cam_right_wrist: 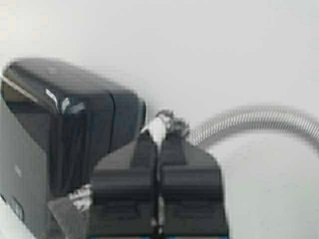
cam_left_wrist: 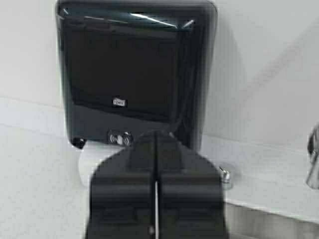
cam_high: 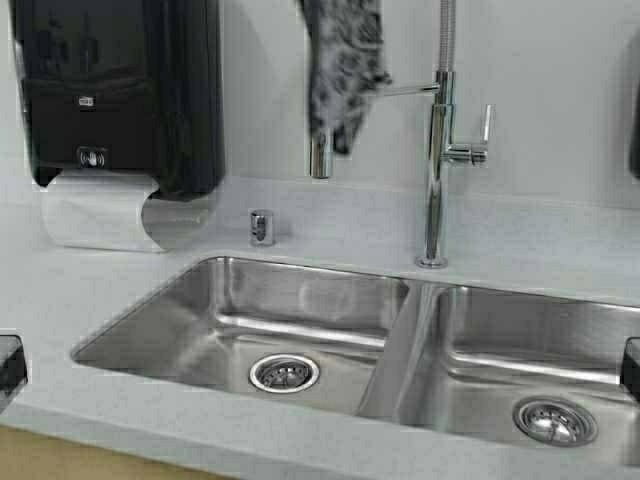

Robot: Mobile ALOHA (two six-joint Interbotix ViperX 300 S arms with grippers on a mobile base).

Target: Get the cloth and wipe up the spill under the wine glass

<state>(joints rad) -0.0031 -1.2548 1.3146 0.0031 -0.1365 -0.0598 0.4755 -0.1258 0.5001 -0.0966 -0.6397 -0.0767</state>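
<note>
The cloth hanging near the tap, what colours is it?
The cloth is dark grey-black with a white leafy pattern, clearest in the high view.

I see the cloth [cam_high: 343, 70] at the top centre of the high view, hanging limp and bunched, grey-black and white patterned, held in my right gripper near the faucet arm. I can't spot any wine glass.

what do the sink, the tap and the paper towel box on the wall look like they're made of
The sink looks like brushed stainless steel, with a dull grey sheen and soft reflections. The tap looks like polished chrome metal, with mirror-bright highlights. The paper towel box seems to be glossy dark plastic, with sharp light streaks on its smooth cover.
</note>
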